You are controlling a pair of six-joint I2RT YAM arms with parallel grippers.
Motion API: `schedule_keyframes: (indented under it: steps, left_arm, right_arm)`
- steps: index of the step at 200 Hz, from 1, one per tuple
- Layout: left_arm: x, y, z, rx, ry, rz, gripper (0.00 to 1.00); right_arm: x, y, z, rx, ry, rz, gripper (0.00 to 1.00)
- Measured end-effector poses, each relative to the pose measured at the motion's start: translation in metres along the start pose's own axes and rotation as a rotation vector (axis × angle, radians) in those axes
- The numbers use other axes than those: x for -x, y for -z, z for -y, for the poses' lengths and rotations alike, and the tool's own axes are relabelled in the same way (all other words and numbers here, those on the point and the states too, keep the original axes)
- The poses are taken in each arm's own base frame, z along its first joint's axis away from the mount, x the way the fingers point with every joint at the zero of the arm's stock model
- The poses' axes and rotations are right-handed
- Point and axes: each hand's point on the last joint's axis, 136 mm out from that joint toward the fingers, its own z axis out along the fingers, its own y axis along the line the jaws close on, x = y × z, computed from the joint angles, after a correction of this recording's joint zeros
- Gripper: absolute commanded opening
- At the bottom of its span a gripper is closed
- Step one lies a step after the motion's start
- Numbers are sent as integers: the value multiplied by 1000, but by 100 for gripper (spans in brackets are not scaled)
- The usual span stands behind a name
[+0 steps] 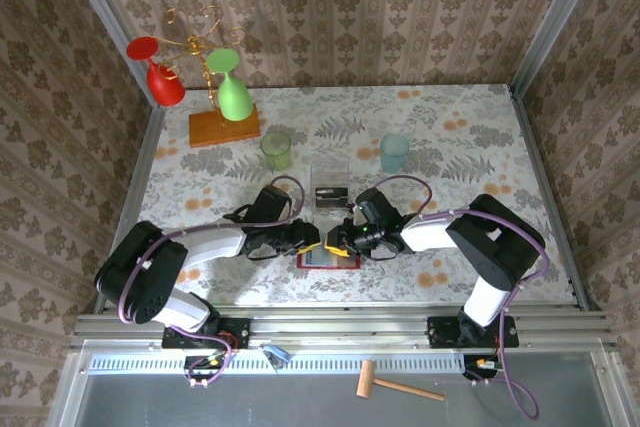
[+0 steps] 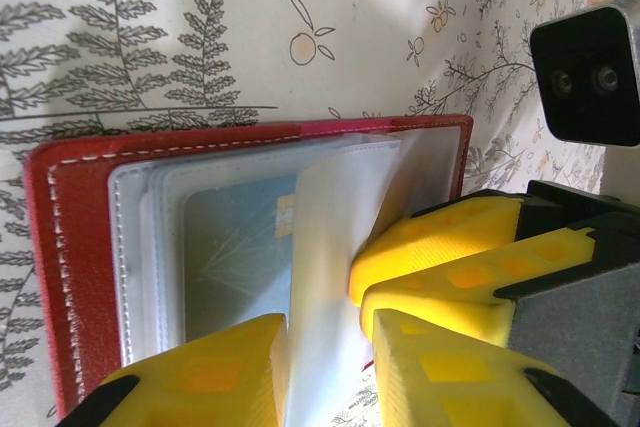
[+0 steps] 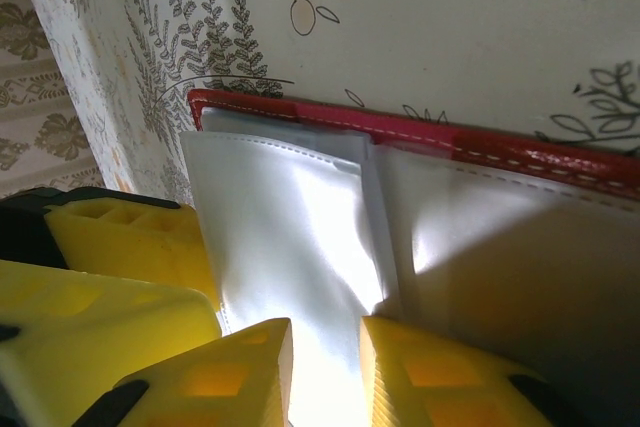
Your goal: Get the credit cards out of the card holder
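2 yellow-fingered tools, left tool (image 2: 325, 362) and right tool (image 3: 325, 367), each pinch a clear pocket leaf of the open red leather card holder (image 2: 80, 277); keep leaves spread so the blue card (image 2: 240, 252) slides free.

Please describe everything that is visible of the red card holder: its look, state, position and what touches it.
The card holder is a red, leather-like wallet with light stitching along its edge. It lies open and flat on the floral table, between the two grippers. Inside are grey clear-plastic pockets; a bluish credit card shows through one. The left gripper has a yellow finger on each side of a raised plastic leaf. The right gripper does likewise from the opposite side.
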Motion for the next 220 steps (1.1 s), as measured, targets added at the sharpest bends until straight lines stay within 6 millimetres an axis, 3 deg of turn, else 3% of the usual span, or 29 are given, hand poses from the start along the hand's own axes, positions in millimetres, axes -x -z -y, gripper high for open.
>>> schedule_keyframes:
  steps: [53, 118, 168, 220]
  left_arm:
    - [1, 1, 6, -14, -5, -5, 29]
    - [13, 5, 33, -64, -42, 8, 32]
    - [8, -9, 44, -63, -63, -36, 35]
    - [6, -24, 55, -64, -84, -69, 39]
  right_arm:
    - [1, 21, -13, -2, 24, 33, 28]
    - [14, 56, -15, -31, 34, 113, 28]
    - [22, 80, -9, -40, 26, 173, 28]
    - [20, 92, -1, -50, 15, 189, 28]
